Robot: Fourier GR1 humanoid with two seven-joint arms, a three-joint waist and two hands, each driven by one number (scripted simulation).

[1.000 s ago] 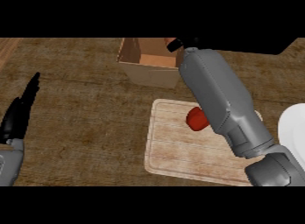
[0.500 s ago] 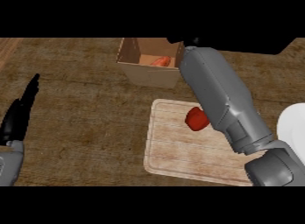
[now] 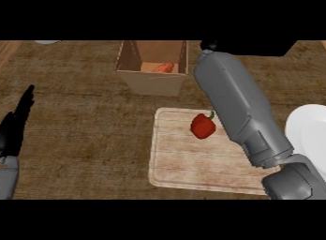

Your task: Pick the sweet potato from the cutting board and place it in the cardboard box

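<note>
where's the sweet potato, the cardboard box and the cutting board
sweet potato (image 3: 164,68): head view, orange middle
cardboard box (image 3: 155,83): head view, near wall
cutting board (image 3: 193,161): head view, bare wood

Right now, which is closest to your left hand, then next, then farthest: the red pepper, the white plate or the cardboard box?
1. The cardboard box, up ahead of the left hand, towards the counter's far side.
2. The red pepper, on the cutting board in the middle.
3. The white plate, way over at the right edge.

A round white plate rested on the brown wooden counter; a red bell pepper with a green stem lay to its left.
</note>
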